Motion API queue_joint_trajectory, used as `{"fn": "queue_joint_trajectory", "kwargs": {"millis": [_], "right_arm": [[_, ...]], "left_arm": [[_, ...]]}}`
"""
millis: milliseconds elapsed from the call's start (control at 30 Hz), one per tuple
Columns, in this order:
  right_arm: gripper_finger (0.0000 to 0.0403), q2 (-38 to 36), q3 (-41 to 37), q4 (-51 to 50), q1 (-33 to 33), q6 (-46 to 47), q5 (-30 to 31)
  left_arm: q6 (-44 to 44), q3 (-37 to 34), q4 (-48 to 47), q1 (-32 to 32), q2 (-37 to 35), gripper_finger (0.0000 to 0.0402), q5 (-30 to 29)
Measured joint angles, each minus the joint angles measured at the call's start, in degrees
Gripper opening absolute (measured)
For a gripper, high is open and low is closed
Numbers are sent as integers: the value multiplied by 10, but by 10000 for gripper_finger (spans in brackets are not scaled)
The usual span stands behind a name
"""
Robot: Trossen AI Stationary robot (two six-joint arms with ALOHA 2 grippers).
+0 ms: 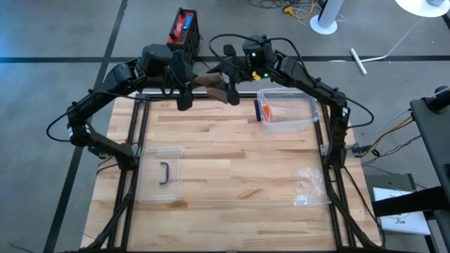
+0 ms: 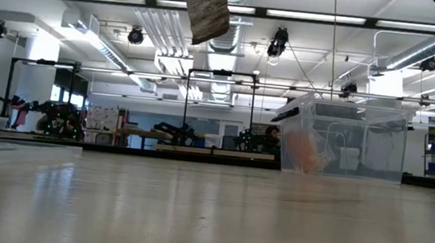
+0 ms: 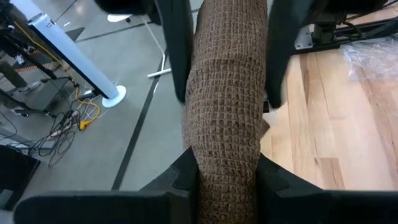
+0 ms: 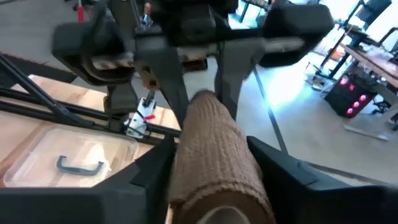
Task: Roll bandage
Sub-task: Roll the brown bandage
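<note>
you had the brown bandage (image 1: 214, 83) held in the air over the far edge of the table (image 1: 232, 161), between the two arms. your left gripper (image 3: 227, 177) pinched it narrowly, while the right gripper (image 4: 208, 158) stood part-open around the rolled end, not clearly clamped. to roll well, you needed steady tension and even edges.

The bandage (image 2: 208, 7) was cut off by the low view's top edge — the grippers lay mostly out of that frame; the orange item (image 1: 267, 110) inside the clear bin (image 1: 309, 124) stayed too small to identify
</note>
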Motion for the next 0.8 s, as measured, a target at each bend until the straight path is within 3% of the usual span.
{"fn": "queue_joint_trajectory", "kwargs": {"millis": [233,433,700,800], "right_arm": [[113,-1,0,0,-1,-1,2],[50,-4,0,-8,-1,-30,-1],[50,-31,-1,0,-13,-60,-6],[50,-43,0,15,-23,-62,-11]], "left_arm": [[22,0,-3,0,-5,55,10],[44,0,1,0,-16,97,35],[39,-9,4,17,-62,180,37],[26,-35,25,33,-75,206,71]]}}
